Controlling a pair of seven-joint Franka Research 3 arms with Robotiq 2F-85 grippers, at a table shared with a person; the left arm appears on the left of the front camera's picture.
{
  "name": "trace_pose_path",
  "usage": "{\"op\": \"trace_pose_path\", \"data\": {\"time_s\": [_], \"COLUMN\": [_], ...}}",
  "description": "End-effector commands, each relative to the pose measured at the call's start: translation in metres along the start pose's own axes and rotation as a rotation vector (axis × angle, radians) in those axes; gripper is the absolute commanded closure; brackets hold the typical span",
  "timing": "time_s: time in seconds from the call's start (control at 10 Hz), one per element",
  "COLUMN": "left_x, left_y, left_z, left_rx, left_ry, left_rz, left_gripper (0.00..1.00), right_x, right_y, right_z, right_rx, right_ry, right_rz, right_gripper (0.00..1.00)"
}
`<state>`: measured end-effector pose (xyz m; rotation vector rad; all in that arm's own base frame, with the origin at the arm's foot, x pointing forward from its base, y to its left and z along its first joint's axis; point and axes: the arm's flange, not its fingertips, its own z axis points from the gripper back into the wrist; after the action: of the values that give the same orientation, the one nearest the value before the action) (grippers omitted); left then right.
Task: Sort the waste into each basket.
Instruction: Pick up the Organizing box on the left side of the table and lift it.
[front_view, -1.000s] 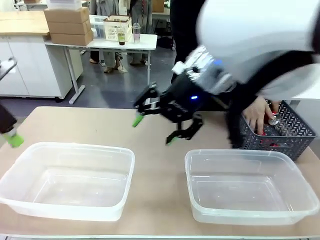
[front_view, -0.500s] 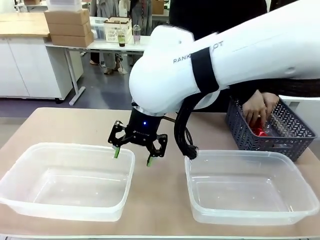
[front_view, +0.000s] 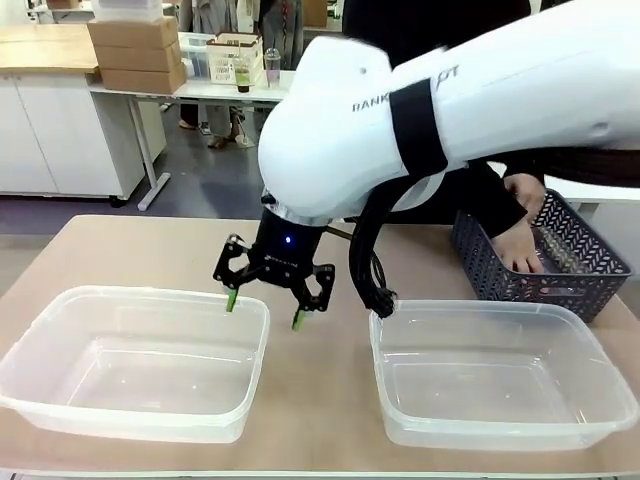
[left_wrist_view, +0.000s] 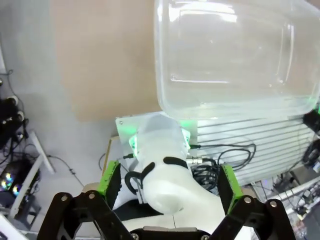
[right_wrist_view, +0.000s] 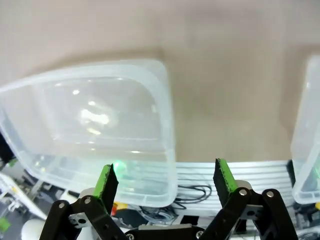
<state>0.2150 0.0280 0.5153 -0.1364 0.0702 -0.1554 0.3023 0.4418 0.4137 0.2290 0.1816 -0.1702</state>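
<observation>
Tan tabletop (front_view: 150, 250), shared bench. At the near edge the left gripper (left_wrist_view: 169, 186) hangs above the robot's own base, jaws spread wide, holding nothing. Two clear tubs sit side by side, left tub (front_view: 135, 360) and right tub (front_view: 505, 375). The right gripper (front_view: 265, 310) hovers over the left tub's right rim, fingers released, empty. Far right: dark grey lattice basket (front_view: 585, 270), person's hand (front_view: 520, 245) inside; what lies in it is too blurred to tell.
</observation>
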Motion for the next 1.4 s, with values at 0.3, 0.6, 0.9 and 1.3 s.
{"op": "trace_pose_path", "data": {"time_s": [0.3,0.6,0.9,1.3], "left_x": [0.003,-0.004,-0.008,0.0], "left_y": [0.042,0.039,0.015,-0.003], "left_z": [-0.104,-0.173,-0.205,-0.218], "left_rx": [-0.009,-0.1,-0.123,-0.102], "left_ry": [-0.025,0.078,0.119,0.165], "left_rz": [0.065,0.042,-0.019,-0.062], "left_gripper": [0.0,0.0,0.0,0.0], "right_x": [-0.005,0.0,0.006,0.015], "right_y": [0.011,0.013,0.016,0.014], "right_z": [-0.028,-0.03,-0.032,-0.043], "right_rx": [-0.07,-0.083,-0.089,-0.112], "right_ry": [0.035,0.046,0.059,0.095], "right_rz": [-0.115,-0.127,-0.131,-0.149], "right_gripper": [0.0,0.0,0.0,0.0]}}
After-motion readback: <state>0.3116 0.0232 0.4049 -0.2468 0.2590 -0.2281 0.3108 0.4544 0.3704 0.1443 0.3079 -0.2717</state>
